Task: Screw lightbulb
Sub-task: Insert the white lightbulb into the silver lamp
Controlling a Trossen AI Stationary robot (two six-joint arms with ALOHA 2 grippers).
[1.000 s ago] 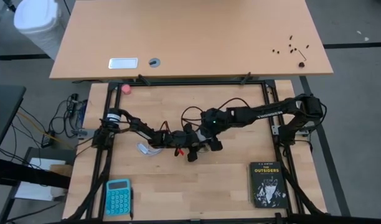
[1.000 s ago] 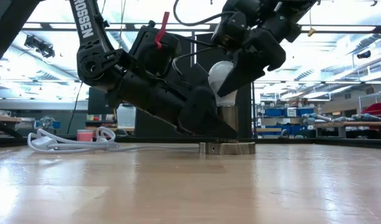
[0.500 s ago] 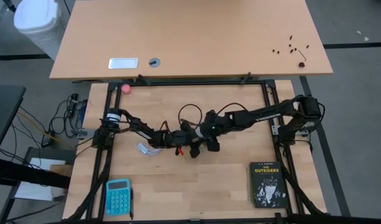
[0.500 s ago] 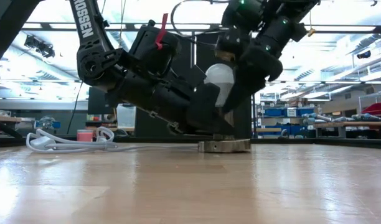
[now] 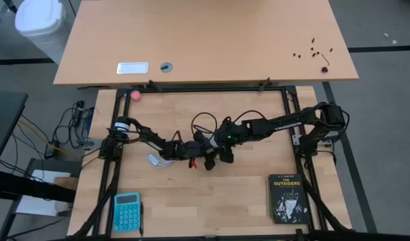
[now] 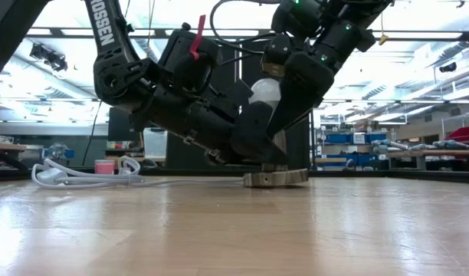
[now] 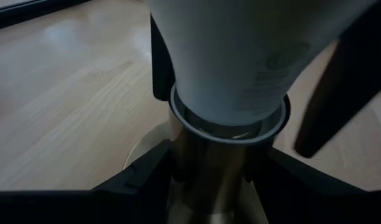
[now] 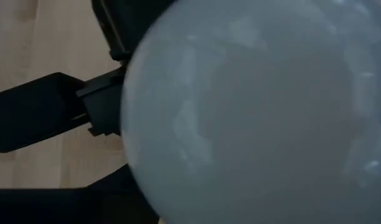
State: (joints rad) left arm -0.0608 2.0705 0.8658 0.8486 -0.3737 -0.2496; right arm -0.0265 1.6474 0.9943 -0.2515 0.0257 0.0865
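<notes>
The left tool (image 6: 254, 149) is seen low over the surface (image 6: 234, 230), its fingers (image 7: 137, 177) pinched on either side of the brass-coloured socket stem (image 7: 209, 168), just above the round socket base (image 6: 276, 179) that rests on the wood. The lightbulb (image 6: 265, 93) is seated upright in the top of that stem, its narrow end inside the metal collar (image 7: 231, 127) and its white globe directly above the left tool. The right tool (image 6: 284, 96) is brought down over the globe from above, its fingers set around the globe's sides; whether they press on the glass or stand just clear of it cannot be told, since the right wrist view is almost filled by the bulb's frosted dome and the fingertips are hidden behind it. In the high view both tools meet near the middle of the surface, and the bulb and socket are covered by the arms there. A white cord (image 6: 81, 175) lies coiled on the surface, well apart from the left tool. The bulb's screw thread is hidden inside the collar, so how deeply it sits cannot be made out.
</notes>
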